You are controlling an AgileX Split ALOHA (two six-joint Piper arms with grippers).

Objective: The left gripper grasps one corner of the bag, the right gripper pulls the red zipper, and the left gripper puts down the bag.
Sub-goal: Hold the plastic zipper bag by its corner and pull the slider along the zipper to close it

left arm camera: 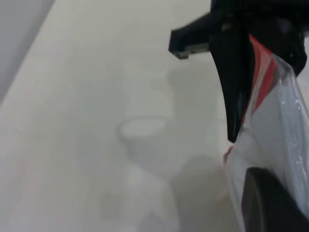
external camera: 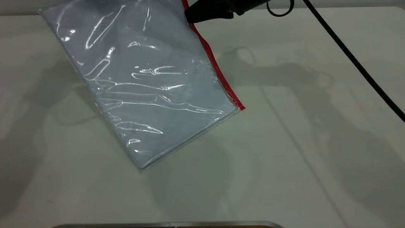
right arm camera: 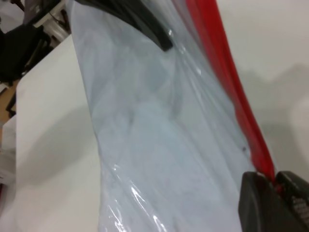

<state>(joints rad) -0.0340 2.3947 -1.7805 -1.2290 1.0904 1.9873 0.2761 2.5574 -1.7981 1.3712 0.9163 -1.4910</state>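
The bag (external camera: 142, 85) is a clear pouch with pale bluish sheets. It hangs tilted over the table, its upper end cut off by the top of the exterior view. The red zipper (external camera: 218, 68) runs down its right edge. My right gripper (external camera: 187, 17) is shut on the zipper near its upper end; its jaws (right arm camera: 276, 183) pinch the red strip (right arm camera: 227, 72). My left gripper is out of the exterior view. One of its fingers (left arm camera: 270, 208) lies against the plastic (left arm camera: 285, 125) at the red-strip corner, and it holds the bag up. The right gripper (left arm camera: 231, 130) shows close beside that corner.
The white table (external camera: 300, 158) lies under and around the bag. A black cable (external camera: 348, 53) slants across the upper right. A metallic edge (external camera: 164, 224) runs along the near border. The bag's lower corner (external camera: 140, 167) hangs close to the tabletop.
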